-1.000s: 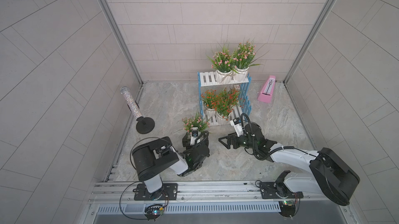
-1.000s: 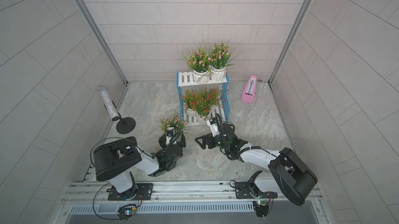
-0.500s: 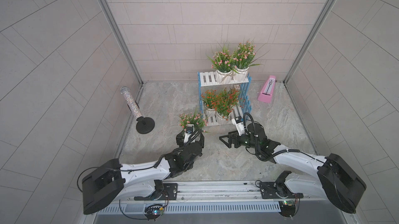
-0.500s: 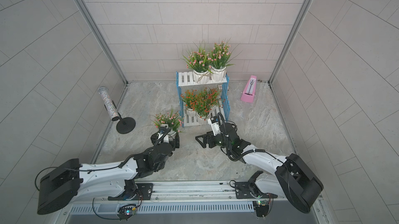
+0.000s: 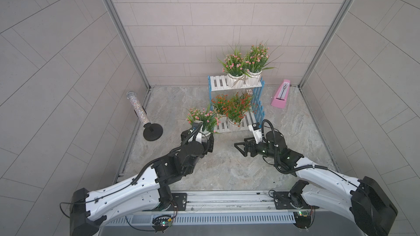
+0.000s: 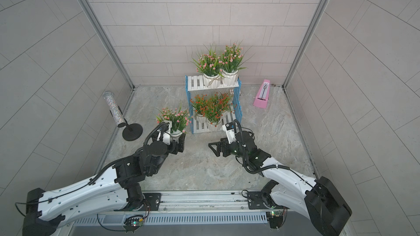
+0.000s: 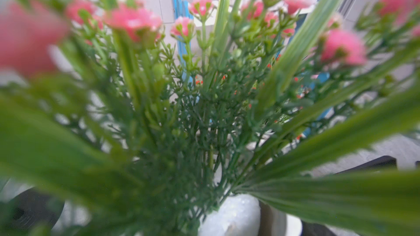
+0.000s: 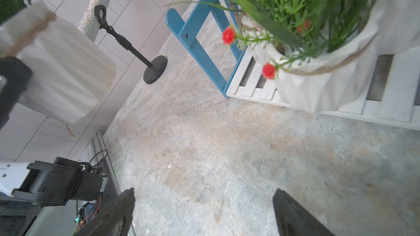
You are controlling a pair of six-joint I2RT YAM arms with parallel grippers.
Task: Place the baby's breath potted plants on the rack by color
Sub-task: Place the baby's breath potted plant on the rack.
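The rack (image 5: 217,83) stands at the back middle, with blue fence sides and white slats. Two pink baby's breath potted plants (image 5: 234,64) (image 5: 256,57) sit on its upper shelf, and orange-red ones (image 5: 237,107) crowd the lower shelf. My left gripper (image 5: 197,138) is shut on the white ribbed pot (image 8: 63,64) of another pink plant (image 5: 201,118), held off the floor just left of the rack's lower step. Its foliage (image 7: 204,109) fills the left wrist view. To the right, my right gripper (image 5: 242,149) hangs open and empty over the floor, in front of the rack.
A pink metronome (image 5: 280,96) stands right of the rack near the back wall. A glittery microphone (image 5: 137,107) on a black round-based stand (image 5: 153,131) is at the left wall. Tiled walls close in three sides, and a metal rail runs along the front.
My left arm has stretched forward and carried the pink plant slightly farther back, toward the rack. The right gripper has stayed almost where it was, still open.
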